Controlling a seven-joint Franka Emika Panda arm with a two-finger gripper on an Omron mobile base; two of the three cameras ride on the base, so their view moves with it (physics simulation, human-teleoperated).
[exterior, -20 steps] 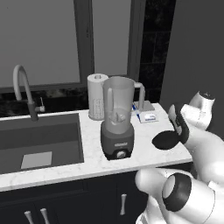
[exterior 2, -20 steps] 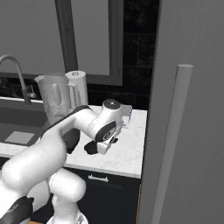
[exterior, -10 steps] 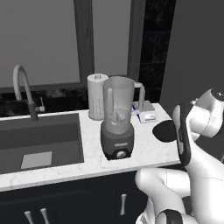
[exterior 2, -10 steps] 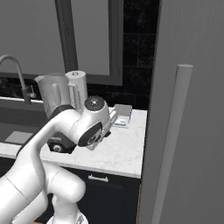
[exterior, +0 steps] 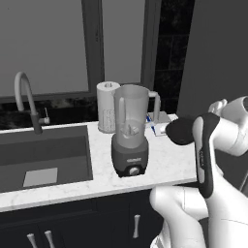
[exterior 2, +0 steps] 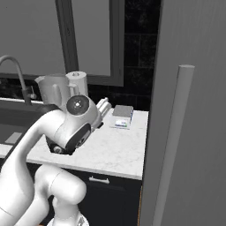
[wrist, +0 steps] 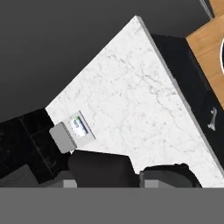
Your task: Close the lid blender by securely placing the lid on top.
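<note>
Between gripper (wrist: pixel 136 175) fingertips, the lid (exterior: pixel 179 131).

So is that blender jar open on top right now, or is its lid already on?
Open. The blender jar's mouth is uncovered; the black lid is off to its right, near the arm.

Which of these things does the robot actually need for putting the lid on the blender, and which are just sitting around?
Needed for the job:
- blender, jar open on top
- lid, black disc up off the counter at the arm's end

Just sitting around:
- paper-towel roll
- faucet
- sink
- small kitchen scale
</note>
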